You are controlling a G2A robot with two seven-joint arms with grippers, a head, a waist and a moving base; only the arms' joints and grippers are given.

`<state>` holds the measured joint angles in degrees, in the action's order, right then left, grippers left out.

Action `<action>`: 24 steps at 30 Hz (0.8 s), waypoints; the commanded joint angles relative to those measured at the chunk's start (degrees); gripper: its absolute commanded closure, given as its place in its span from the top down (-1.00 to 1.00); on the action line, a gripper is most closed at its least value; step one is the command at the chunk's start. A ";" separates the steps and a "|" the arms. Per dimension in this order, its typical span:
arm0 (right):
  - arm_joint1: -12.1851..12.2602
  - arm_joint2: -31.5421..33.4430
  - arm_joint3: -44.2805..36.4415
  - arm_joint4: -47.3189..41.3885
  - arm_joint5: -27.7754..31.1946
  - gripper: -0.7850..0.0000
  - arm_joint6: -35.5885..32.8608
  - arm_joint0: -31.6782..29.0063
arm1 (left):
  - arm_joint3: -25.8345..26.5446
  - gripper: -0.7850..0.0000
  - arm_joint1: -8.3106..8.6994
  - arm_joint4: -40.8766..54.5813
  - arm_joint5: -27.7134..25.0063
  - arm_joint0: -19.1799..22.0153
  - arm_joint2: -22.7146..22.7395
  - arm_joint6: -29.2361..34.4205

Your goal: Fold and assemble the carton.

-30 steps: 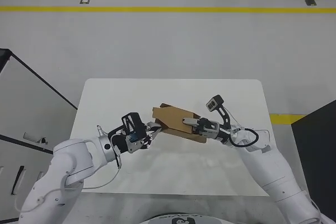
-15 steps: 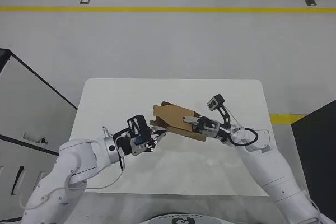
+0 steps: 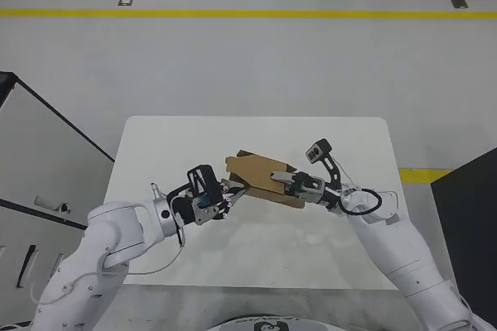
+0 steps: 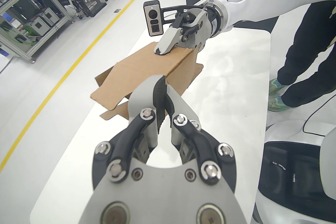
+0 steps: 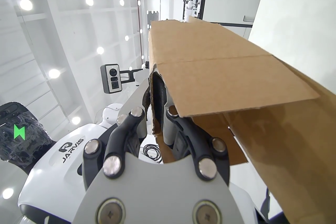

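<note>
A brown cardboard carton (image 3: 261, 175), partly unfolded with loose flaps, is held above the middle of the white table (image 3: 257, 248). My right gripper (image 3: 280, 179) is shut on the carton's right-hand panel; in the right wrist view the cardboard (image 5: 223, 72) sits between its fingers (image 5: 157, 104). My left gripper (image 3: 230, 195) is at the carton's left corner. In the left wrist view its pads (image 4: 163, 86) are pressed together in front of the carton's (image 4: 136, 72) near edge, with the right gripper (image 4: 161, 51) clamped on the far side.
A person in dark trousers (image 4: 309, 57) stands beside the table's right side. A light grey cabinet (image 3: 0, 99) stands left of the table and a dark panel (image 3: 480, 215) to its right. The table's front half is bare.
My left gripper has stayed shut at the carton's corner. The right gripper has kept its hold, and the carton has barely shifted.
</note>
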<state>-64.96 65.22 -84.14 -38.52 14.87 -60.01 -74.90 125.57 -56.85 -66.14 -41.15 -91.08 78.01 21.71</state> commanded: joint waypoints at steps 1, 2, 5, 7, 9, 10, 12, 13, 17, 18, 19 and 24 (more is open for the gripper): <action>-0.04 -0.05 -0.01 -0.31 0.09 -1.00 -0.28 0.00 | 0.25 -1.00 0.02 -0.13 -0.19 -0.19 -0.55 -0.08; -0.07 -0.11 -0.02 -0.40 0.09 -1.00 -0.35 0.04 | 0.39 -1.00 0.02 -0.29 -0.24 -0.21 -0.88 -0.08; -0.16 -0.35 0.04 -0.49 0.10 -1.00 -0.41 0.21 | 0.49 -1.00 0.02 -0.49 -0.08 -0.10 -1.48 -0.17; -0.20 -0.41 0.15 -0.50 0.10 -1.00 -0.48 0.31 | 0.39 -1.00 0.03 -0.59 0.24 0.03 -1.52 -0.27; -0.21 -0.37 0.27 -0.52 0.13 -1.00 -0.56 0.35 | 0.32 -1.00 0.05 -0.70 0.69 0.07 -1.38 -0.25; -0.21 -0.22 0.36 -0.75 0.22 -1.00 -0.65 0.30 | 0.26 -1.00 0.07 -0.70 1.03 0.06 -1.23 -0.28; -0.18 0.28 0.57 -1.98 0.48 -1.00 -1.17 0.06 | 0.13 -1.00 0.09 -0.68 1.92 0.02 -0.67 -0.42; -0.13 0.58 0.63 -2.22 0.70 -1.00 -1.63 -0.01 | -0.07 -1.00 0.11 -0.60 2.47 -0.06 -0.29 -0.48; 0.11 1.83 0.66 -2.96 1.84 -1.00 -3.94 -0.49 | -1.11 -1.00 0.23 -0.81 4.55 -0.23 2.00 -0.77; 0.18 2.11 0.62 -2.84 2.13 -1.00 -4.53 -0.60 | -1.51 -1.00 0.27 -0.90 5.02 -0.30 2.70 -0.79; 0.26 2.43 0.58 -2.67 2.40 -1.00 -4.93 -0.73 | -1.94 -1.00 0.31 -0.85 5.37 -0.40 3.37 -0.87; 0.61 3.81 -0.74 -2.00 4.31 -1.00 -7.13 -1.50 | -3.51 -1.00 0.49 -1.73 6.13 -0.92 5.45 -0.90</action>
<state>-64.43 68.75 -84.48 -40.68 18.71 -66.50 -76.23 122.35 -56.38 -67.65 -35.11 -91.89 83.24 20.85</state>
